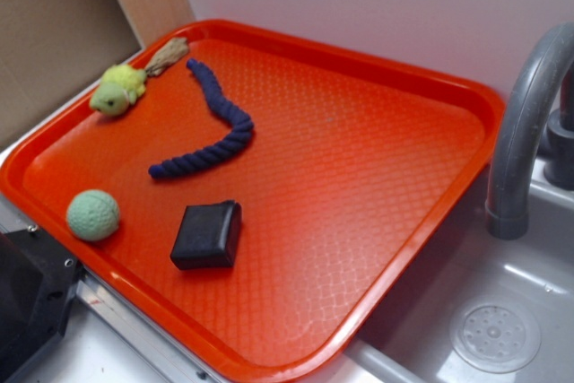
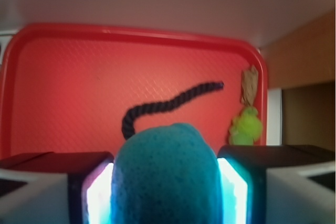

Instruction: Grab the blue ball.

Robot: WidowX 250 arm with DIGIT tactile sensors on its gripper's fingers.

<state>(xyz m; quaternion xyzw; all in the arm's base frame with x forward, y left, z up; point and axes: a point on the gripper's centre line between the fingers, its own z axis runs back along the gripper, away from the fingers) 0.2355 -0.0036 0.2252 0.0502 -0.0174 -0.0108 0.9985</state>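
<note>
The blue ball [image 2: 167, 177] fills the bottom middle of the wrist view, a dimpled sky-blue ball pressed between the two fingers and looking squeezed tall. My gripper [image 2: 165, 184] is shut on it, with the left pad [image 2: 97, 192] and the right pad [image 2: 232, 190] both against its sides. It hangs above the near edge of the red tray [image 2: 68, 77]. The exterior view shows neither the blue ball nor the gripper.
On the red tray [image 1: 359, 177] lie a dark navy rope [image 1: 215, 127], a pale green ball [image 1: 92, 214], a black block [image 1: 207, 235] and a yellow-green toy [image 1: 117, 90]. A grey faucet [image 1: 525, 132] and a sink drain [image 1: 495, 336] are to the right.
</note>
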